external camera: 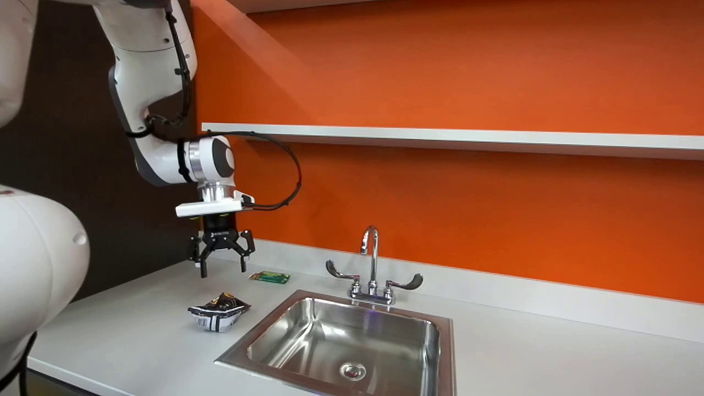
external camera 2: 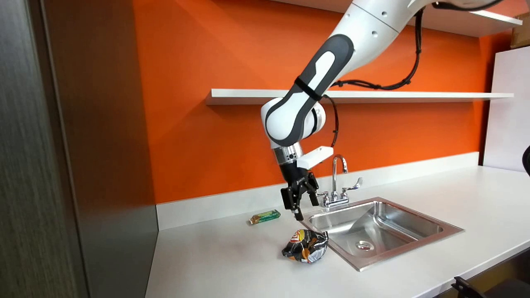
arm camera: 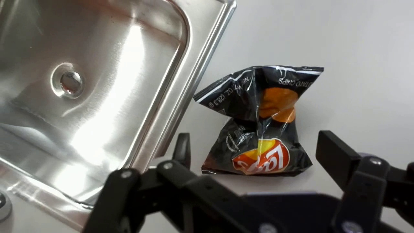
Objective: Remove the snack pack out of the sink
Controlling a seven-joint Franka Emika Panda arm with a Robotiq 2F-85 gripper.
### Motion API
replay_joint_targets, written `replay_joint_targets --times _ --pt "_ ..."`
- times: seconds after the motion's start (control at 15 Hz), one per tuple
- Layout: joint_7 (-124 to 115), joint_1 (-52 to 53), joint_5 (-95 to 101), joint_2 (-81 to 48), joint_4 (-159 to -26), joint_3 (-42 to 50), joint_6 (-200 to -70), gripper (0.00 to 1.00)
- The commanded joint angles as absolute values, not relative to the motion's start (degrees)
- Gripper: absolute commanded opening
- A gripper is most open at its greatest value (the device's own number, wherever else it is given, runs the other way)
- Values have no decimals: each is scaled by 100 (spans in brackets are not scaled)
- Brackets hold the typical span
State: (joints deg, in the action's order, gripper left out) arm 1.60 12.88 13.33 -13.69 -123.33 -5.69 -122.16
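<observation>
Snack pack [arm camera: 262, 119]: on counter [external camera: 137, 330], just beside sink [external camera: 264, 328], contact unclear | Gripper [external camera: 224, 268]: above pack, fingers [arm camera: 336, 158] apart, holding nothing | Step: removal apparently done, only retreat left | Next: likely straight lift clear, no regrasp

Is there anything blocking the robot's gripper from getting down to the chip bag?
No, nothing visible. The open gripper hangs above the Lay's potato chip bag, nothing seen between. The sink is beside it; the green packet lies toward the orange wall.
</observation>
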Motion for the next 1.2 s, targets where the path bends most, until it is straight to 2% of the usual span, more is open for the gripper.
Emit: replay_joint_targets --times 0.0,0.93,1.0,1.13 --pt "-118 1182 949 -642 -12759 -708 -12079 100" --pt "-2230 1103 489 2032 -14616 -908 -12073 100" --pt "-1996 1089 571 1527 -14284 -909 -12180 100" --pt "-2049 1076 524 1797 -14473 -924 -12169 100"
